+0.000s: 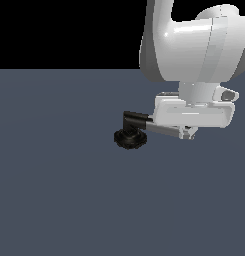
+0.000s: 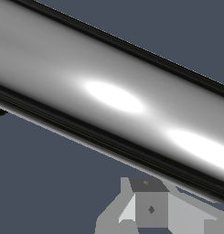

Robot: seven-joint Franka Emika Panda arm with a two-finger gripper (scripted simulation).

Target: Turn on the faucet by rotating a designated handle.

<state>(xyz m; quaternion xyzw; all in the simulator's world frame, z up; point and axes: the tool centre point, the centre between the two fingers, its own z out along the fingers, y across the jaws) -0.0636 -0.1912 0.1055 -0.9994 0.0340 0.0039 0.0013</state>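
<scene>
Bare grey bench [image 1: 54,200]. Hand [image 1: 186,134] low over handle [image 1: 164,131]; finger spacing unclear. Push sideways near bar's free end, pivoting about faucet [image 1: 130,131].

Flat, bare slate-grey floor [image 1: 54,200] below a plain black backdrop [image 1: 64,30], meeting at a straight horizon.
</scene>
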